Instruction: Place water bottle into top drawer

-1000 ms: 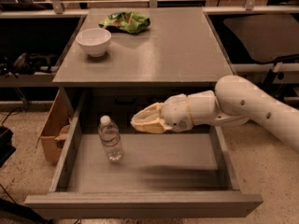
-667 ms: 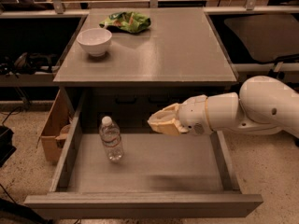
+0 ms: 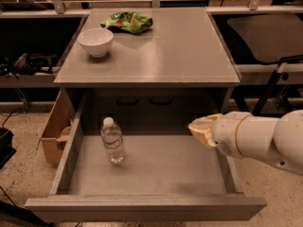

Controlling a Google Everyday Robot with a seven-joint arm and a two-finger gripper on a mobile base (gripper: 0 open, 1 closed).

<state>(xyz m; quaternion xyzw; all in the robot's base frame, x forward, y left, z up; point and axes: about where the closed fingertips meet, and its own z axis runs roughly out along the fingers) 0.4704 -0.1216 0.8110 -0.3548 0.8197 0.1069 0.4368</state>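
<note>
The water bottle [image 3: 112, 140] is clear with a white cap. It stands upright inside the open top drawer [image 3: 147, 207], in its left part. The drawer is pulled out wide from the grey cabinet [image 3: 156, 56]. My gripper [image 3: 201, 130] has pale yellow fingers and hangs over the drawer's right edge, far right of the bottle. It holds nothing. The white arm runs off to the right.
A white bowl [image 3: 95, 41] and a green chip bag [image 3: 129, 21] lie on the cabinet top. A brown cardboard box [image 3: 53, 131] stands on the floor left of the cabinet. A dark chair [image 3: 265, 32] is at the right.
My gripper has drawn back to the right, away from the bottle and toward the drawer's right side. The bottle has stayed in place.
</note>
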